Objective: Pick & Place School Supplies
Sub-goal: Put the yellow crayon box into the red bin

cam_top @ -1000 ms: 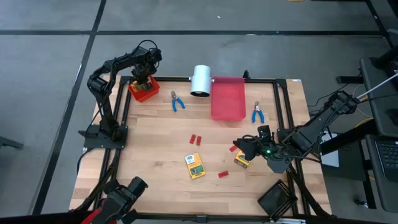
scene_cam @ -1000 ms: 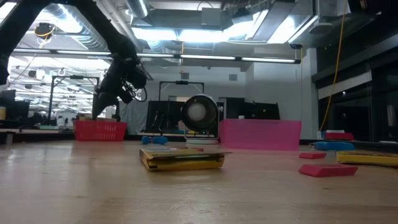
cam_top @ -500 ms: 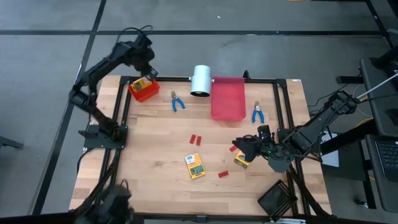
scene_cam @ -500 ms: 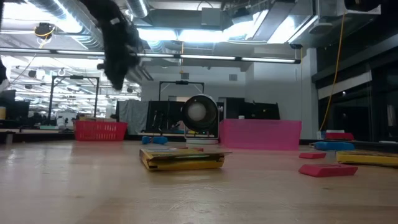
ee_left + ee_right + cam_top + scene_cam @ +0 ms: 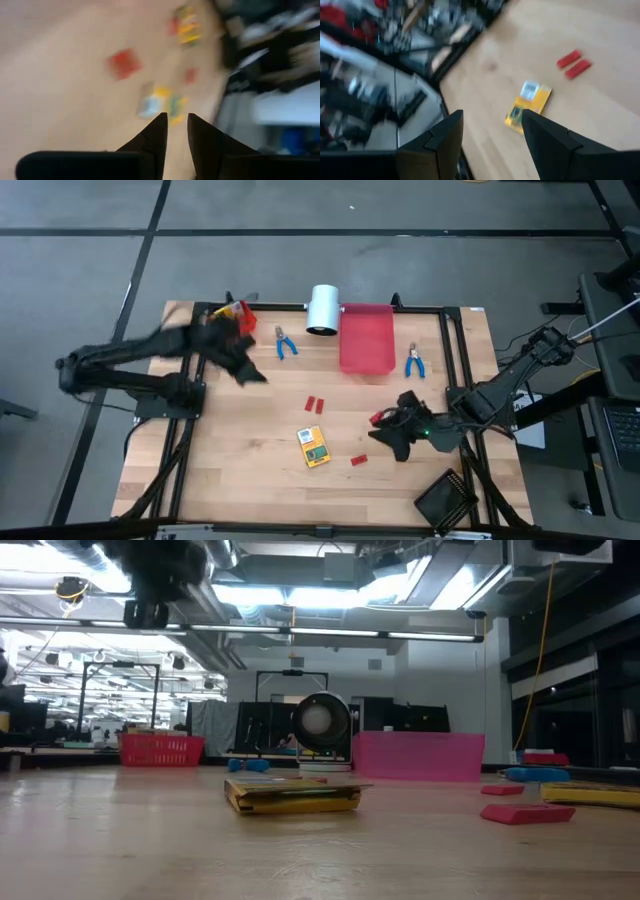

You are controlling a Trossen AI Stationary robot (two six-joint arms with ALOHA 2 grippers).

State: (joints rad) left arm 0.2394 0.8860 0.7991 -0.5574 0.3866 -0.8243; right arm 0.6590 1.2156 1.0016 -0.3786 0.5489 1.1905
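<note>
A lab hall: exposed ceiling ducts, strip lights, wooden workbench.

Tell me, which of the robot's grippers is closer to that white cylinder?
Left. The left gripper is to the front left of the white cylinder, nearer the table's middle. The right gripper is farther away, right of the table's middle.

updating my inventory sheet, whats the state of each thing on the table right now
left hand: fingers nearly together, empty, above the table
right hand: open, empty, well above the table
white cylinder: lying on its side
pink tray: flat, empty
small red bin: upright, holds something yellow
middle yellow box: lying flat
two blue pliers: lying flat, one each side of the tray
red blocks: loose on the table
</note>
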